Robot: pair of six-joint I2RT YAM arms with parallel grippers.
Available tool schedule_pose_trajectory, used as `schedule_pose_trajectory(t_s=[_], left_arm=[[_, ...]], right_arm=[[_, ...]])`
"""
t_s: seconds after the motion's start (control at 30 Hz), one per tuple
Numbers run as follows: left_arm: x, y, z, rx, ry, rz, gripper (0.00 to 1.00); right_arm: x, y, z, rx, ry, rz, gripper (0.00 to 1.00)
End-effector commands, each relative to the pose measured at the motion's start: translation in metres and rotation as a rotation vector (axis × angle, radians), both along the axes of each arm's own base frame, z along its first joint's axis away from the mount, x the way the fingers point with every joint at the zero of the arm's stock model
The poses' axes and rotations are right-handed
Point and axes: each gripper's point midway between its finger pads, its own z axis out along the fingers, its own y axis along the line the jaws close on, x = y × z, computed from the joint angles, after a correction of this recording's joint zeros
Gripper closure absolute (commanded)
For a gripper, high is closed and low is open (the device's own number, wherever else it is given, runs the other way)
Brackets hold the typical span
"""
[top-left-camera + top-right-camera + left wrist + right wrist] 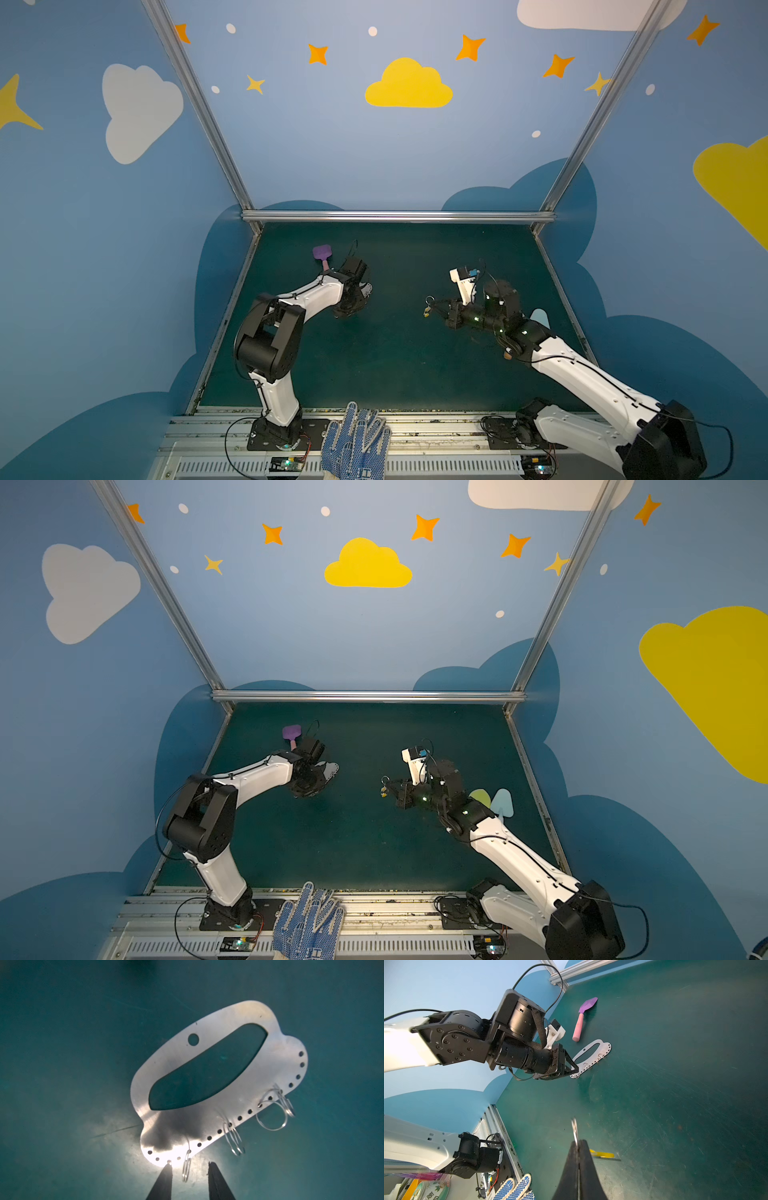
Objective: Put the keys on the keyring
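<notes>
The keyring (218,1024), a flat grey plate with a long slot, lies on the green mat; it also shows in both top views (366,289) (331,767) and in the right wrist view (607,1048). Small holes and several wire rings line one edge. My left gripper (190,1164) is open at that edge, one wire ring (186,1169) lying loose between its fingers. My right gripper (578,1142) is shut on the keys (427,306), pinching their split ring (574,1128) above the mat. The yellow tag (602,1154) hangs beside the fingers. The key blades are mostly hidden.
A purple spatula with a pink handle (322,253) lies behind the keyring. Blue dotted gloves (355,436) rest on the front rail. Pale blue and green flat shapes (500,802) lie under the right arm. Aluminium rails edge the mat.
</notes>
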Motion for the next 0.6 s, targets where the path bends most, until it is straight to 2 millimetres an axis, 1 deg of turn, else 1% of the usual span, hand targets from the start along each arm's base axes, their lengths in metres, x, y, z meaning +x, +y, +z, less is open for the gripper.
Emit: schedule_pose_trajectory(t_s=[0.0, 0.07, 0.13, 0.2, 0.23, 0.27, 0.37, 0.47, 0.57], left_arm=[[-0.009, 0.013, -0.012, 0.056, 0.046, 0.009, 0.68], [-0.009, 0.013, -0.012, 0.061, 0.044, 0.007, 0.69], [-0.009, 0.014, -0.012, 0.062, 0.043, 0.006, 0.78], [-0.008, 0.014, -0.012, 0.066, 0.043, 0.003, 0.82], [-0.007, 0.014, -0.012, 0.067, 0.044, 0.003, 0.88], [-0.007, 0.014, -0.013, 0.068, 0.046, 0.004, 0.93], [-0.006, 0.012, -0.013, 0.062, 0.047, -0.002, 0.96], [-0.005, 0.010, -0.011, 0.047, 0.043, -0.007, 0.96], [-0.004, 0.004, -0.004, 0.003, 0.024, -0.005, 0.96]], right_arm=[[-0.001, 0.001, 0.007, 0.016, -0.021, 0.004, 1.00], [-0.001, 0.001, 0.007, 0.017, -0.022, 0.004, 1.00], [-0.001, 0.001, 0.009, 0.019, -0.027, 0.001, 1.00], [-0.001, 0.000, 0.010, 0.020, -0.030, -0.001, 1.00], [-0.001, 0.000, 0.011, 0.021, -0.032, 0.000, 1.00], [-0.001, 0.000, 0.012, 0.022, -0.034, 0.000, 1.00], [-0.002, 0.000, 0.013, 0.022, -0.038, -0.001, 1.00], [-0.001, -0.002, 0.015, 0.019, -0.044, -0.008, 1.00], [-0.002, -0.005, 0.014, 0.012, -0.044, -0.018, 1.00]])
